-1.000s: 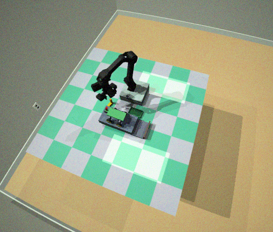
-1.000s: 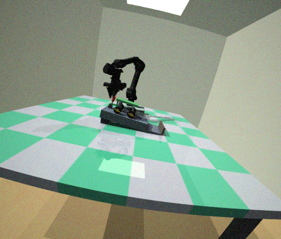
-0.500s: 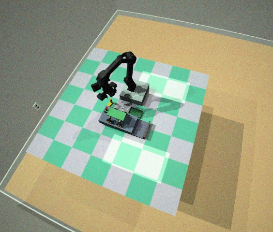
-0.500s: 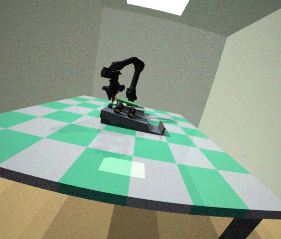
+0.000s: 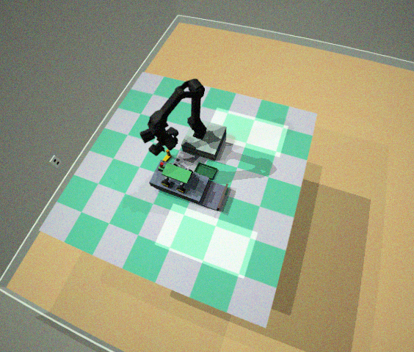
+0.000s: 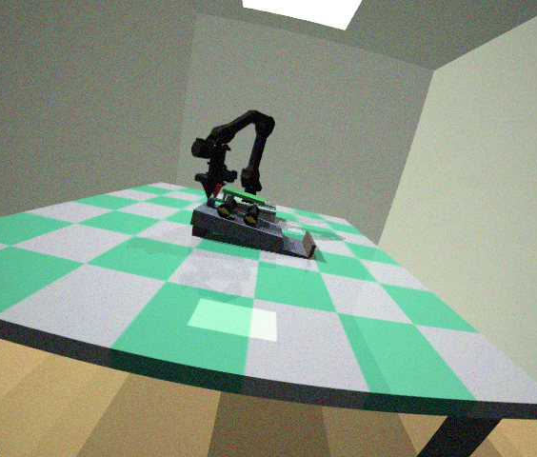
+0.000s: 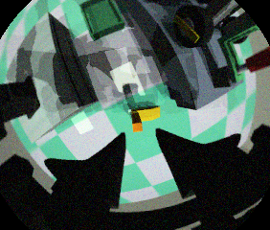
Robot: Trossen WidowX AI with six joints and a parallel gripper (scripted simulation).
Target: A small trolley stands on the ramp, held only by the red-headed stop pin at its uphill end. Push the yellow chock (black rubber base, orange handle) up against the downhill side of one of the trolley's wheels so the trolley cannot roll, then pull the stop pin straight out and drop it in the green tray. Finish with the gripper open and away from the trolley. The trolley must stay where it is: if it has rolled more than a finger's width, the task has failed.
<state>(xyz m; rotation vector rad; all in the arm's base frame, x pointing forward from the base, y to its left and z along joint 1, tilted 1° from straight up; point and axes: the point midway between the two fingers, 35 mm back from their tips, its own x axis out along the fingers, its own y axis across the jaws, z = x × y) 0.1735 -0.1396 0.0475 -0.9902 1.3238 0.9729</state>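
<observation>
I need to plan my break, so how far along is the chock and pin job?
Nothing looks finished: the red-headed pin remains unpulled. The open gripper is near the chock. Chocking, pin removal and tray drop remain.

Arm (image 5: 172, 104) (image 6: 233, 127): one, matt black throughout, slim straight links between bulkier rounded joint housings; the elbow the broadest and roundest of these. Gripper (image 5: 163, 149) (image 6: 208, 194) (image 7: 141, 133): black, parallel-jaw, chunky body with squarish lugs projecting either side above the jaws. Fingers: a pair, black, broad and wedge-shaped at the root, tapering to narrow points at the jaw tips, outer edges stepped and angular. Side part (image 7: 17, 101), off to one side of the jaws: black, blocky, notched edge, thin pale line along its outer end; finer surface detail too dark to tell
</observation>
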